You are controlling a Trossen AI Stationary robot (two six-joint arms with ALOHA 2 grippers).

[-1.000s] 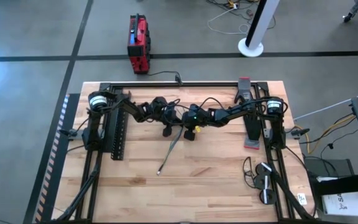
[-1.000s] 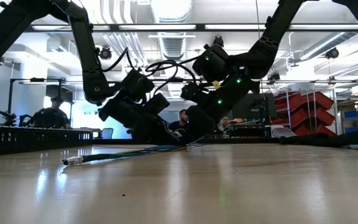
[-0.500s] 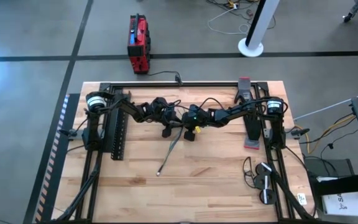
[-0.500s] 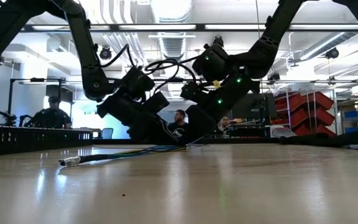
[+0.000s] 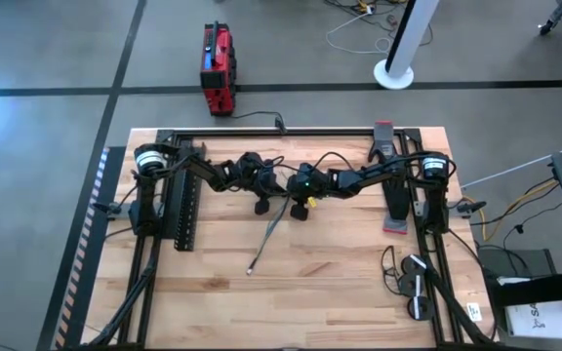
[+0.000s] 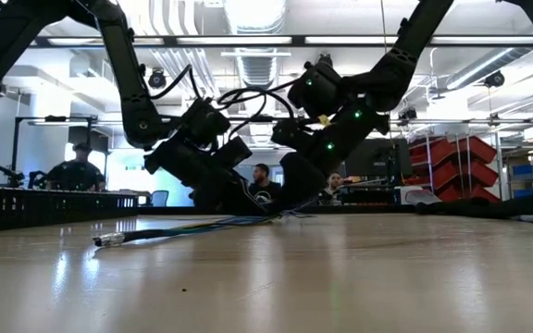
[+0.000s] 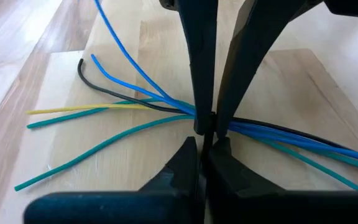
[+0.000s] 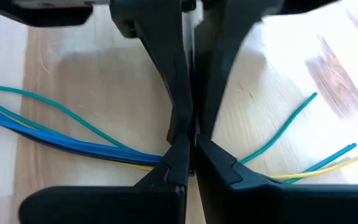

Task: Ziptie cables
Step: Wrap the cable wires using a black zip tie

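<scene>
The cables (image 7: 135, 106) are thin blue, teal, yellow and black wires. They lie on the wooden table (image 5: 340, 283), gathered into one bundle mid-table and fanned out at one end. In the high view the bundle (image 5: 269, 234) runs from between the arms toward the near edge. Both arms slant down to the gathered spot. My right gripper (image 8: 188, 160) is shut there, and my left gripper (image 7: 202, 148) is shut tip to tip against it. A thin black ziptie can be made out. My right gripper pinches the cables between its two fingers (image 7: 205, 121) at the gathered spot (image 8: 160, 158), slanting down across the wires. The wires rest slack on the table on both sides. My left gripper's shut fingertips (image 8: 185, 138) stand right beside that spot; whether they touch the wires, I cannot tell.
A black perforated rail (image 5: 185, 214) lies along the table's left side. A black bar with red ends (image 5: 393, 195) lies at the right. A coiled black cord with a small device (image 5: 410, 288) sits at the near right. Bare wood lies near the front edge.
</scene>
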